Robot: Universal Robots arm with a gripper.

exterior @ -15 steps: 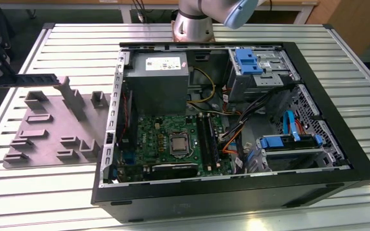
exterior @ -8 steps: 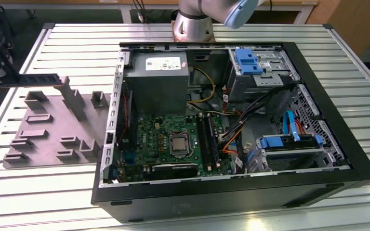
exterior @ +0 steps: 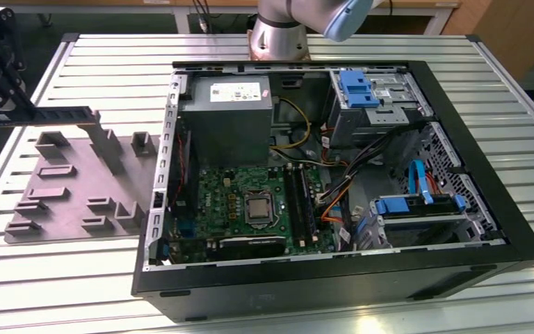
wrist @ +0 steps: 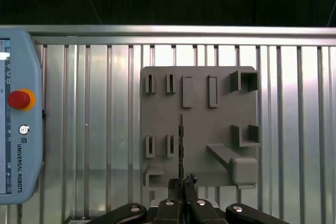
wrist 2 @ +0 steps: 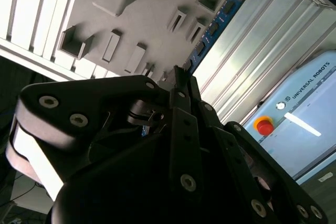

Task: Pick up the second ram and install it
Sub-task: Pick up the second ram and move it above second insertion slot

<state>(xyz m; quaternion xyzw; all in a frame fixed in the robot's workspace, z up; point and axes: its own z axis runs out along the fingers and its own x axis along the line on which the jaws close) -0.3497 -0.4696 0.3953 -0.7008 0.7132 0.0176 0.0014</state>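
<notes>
Exterior view: at ten o'clock of the frame, the gripper (exterior: 3,110) is clamped shut on the flat faces of the second ram (exterior: 58,113), held lengthwise above the grey tray (exterior: 72,202). The stick is thin and dark bluish-green with small black chips. It is probably light, stiff and fragile, so the faces suit gripping. The open computer case (exterior: 341,278) sits at three o'clock of the tray.

The second ram (exterior: 39,115) was a long, thin, flat stick: a dark bluish board with a row of small black chips along its face. It was gripped near the middle by the closed end effector (wrist: 181,183). It lay level lengthwise and stood on its long edge, above the grey moulded tray (exterior: 72,174) on the worktop (exterior: 81,278).
</notes>
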